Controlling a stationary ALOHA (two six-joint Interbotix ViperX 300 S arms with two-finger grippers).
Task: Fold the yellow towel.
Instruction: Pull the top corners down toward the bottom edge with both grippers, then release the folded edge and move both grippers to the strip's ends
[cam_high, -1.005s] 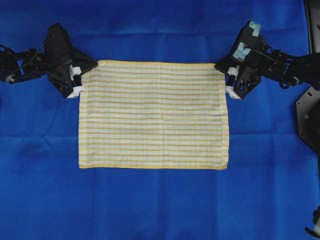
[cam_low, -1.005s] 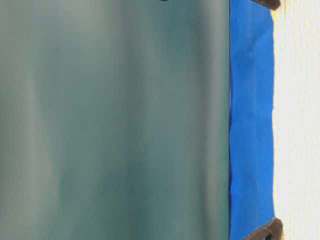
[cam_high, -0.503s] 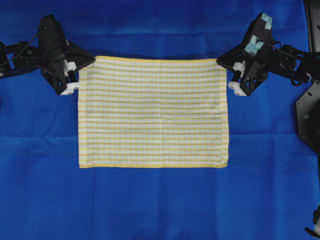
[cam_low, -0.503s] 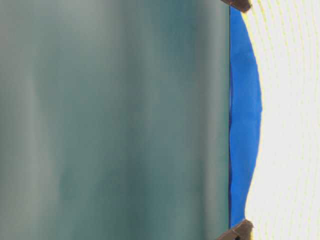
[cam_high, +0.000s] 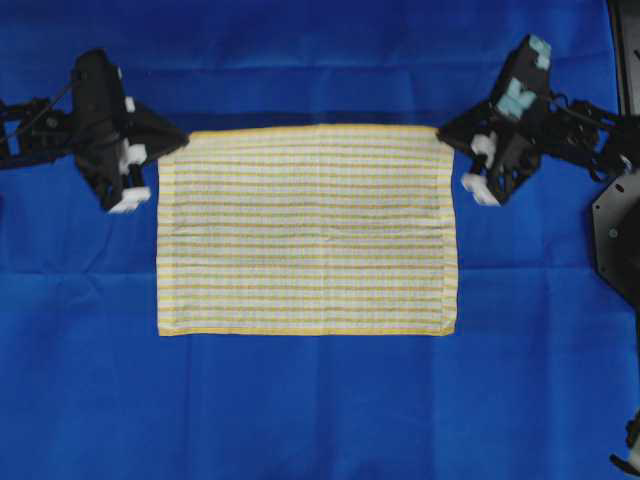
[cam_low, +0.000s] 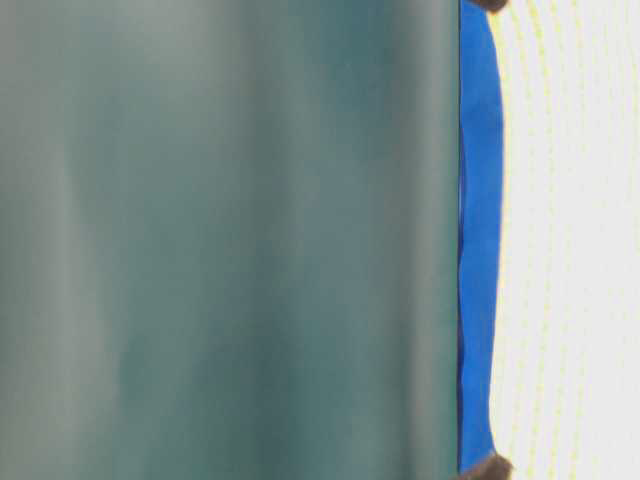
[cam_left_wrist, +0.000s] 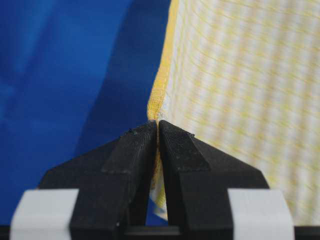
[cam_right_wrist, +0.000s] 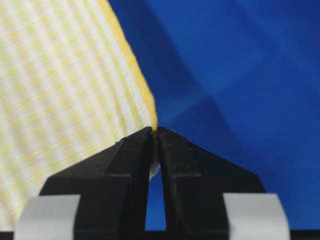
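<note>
Yellow towel (cam_high: 305, 235), striped pale yellow and white with yellow hems, lies spread in the middle of the blue sheet (cam_high: 300, 410) covering the surface. Its near edge rests flat, while the far edge is raised off the sheet (a dark shadow shows just behind it). The left tool (cam_high: 178, 136) is clamped on the far left corner, with the hem pinched between its black fingers (cam_left_wrist: 137, 150). The right tool (cam_high: 447, 130) is clamped the same way on the far right corner. From table level, mostly a blurred teal-green expanse shows, with the blue sheet and pale cloth at the right.
</note>
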